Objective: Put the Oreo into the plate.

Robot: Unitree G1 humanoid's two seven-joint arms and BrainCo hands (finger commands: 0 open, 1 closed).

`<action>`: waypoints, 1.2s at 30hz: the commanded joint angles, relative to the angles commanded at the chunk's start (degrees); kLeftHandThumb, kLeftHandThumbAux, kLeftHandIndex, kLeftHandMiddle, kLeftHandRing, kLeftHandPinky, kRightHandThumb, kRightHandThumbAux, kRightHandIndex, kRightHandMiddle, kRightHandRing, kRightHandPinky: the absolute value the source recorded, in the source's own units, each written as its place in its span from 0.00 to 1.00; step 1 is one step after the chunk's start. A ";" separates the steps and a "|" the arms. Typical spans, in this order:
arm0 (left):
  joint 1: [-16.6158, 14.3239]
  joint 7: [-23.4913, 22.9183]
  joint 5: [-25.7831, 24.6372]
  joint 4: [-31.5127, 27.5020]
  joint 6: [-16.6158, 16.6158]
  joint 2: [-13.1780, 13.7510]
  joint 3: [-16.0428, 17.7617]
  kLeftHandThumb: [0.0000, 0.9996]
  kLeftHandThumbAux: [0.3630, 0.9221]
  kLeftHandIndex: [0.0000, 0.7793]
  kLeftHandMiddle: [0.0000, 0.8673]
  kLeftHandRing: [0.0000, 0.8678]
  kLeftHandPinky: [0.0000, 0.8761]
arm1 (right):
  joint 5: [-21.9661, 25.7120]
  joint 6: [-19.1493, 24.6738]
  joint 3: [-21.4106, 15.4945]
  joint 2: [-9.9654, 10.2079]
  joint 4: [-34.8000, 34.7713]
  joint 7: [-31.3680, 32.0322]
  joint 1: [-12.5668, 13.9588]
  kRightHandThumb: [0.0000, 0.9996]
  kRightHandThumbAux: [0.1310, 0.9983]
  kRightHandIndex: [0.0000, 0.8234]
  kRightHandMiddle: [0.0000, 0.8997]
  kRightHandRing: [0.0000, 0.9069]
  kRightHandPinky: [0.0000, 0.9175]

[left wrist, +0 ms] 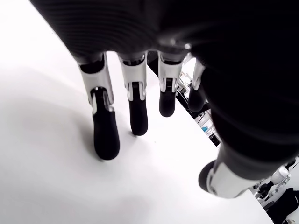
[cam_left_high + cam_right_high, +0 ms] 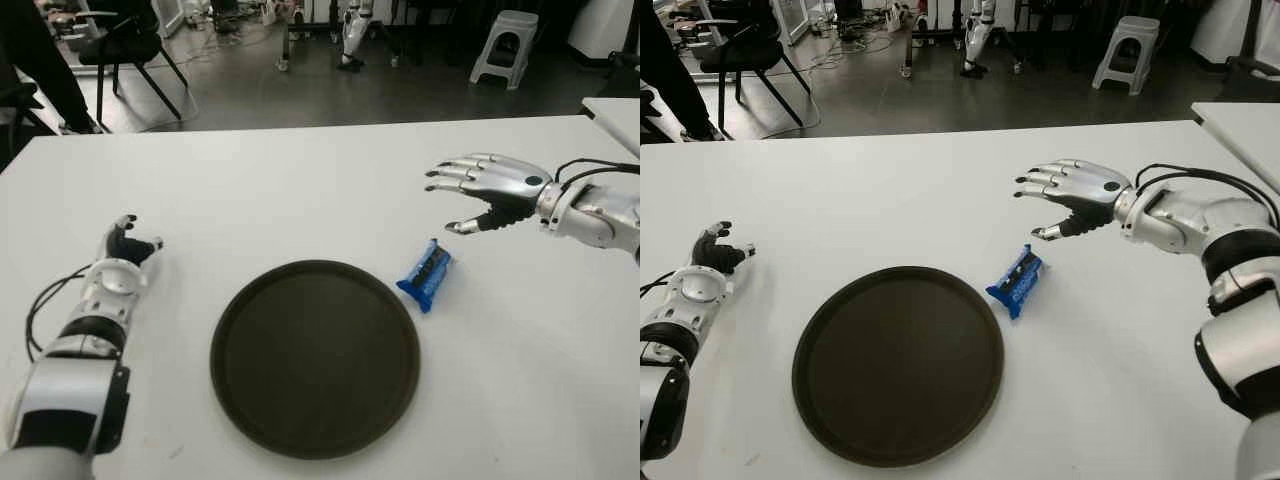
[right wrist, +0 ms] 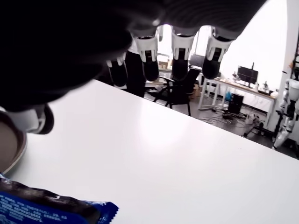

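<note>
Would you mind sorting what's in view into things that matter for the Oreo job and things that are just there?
Job: Oreo packet, plate, right hand open above the packet.
Just there: left hand left of the plate, chair, stool.

Bare table (image 2: 300, 190) all round plate (image 2: 315, 358); only the Oreo (image 2: 426, 274) pack, apparently just beside its rim.
</note>
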 joint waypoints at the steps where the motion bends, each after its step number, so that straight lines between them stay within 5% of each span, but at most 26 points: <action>1: -0.01 0.01 0.00 -0.01 0.00 -0.02 -0.01 0.26 0.69 0.04 0.14 0.17 0.17 | -0.46 0.16 0.36 -0.05 -0.02 -0.58 -0.13 0.40 0.16 0.00 0.00 0.00 0.00; 18: -0.16 0.34 -0.22 -0.11 0.03 -0.18 0.17 0.30 0.68 0.05 0.13 0.16 0.15 | -5.51 2.66 5.21 0.04 -2.30 -4.07 -2.04 0.47 0.16 0.00 0.00 0.00 0.00; 24: -0.15 -0.17 -0.48 -0.11 -0.03 -0.09 0.45 0.28 0.69 0.05 0.13 0.15 0.15 | -6.29 1.80 6.35 -0.10 -2.60 -5.21 -2.59 0.37 0.19 0.00 0.00 0.00 0.00; 36: 0.01 0.22 0.20 -0.07 -0.13 -0.01 -0.06 0.27 0.68 0.06 0.14 0.16 0.16 | -11.06 3.95 10.64 0.52 -1.39 -9.69 -4.24 0.08 0.66 0.00 0.00 0.00 0.00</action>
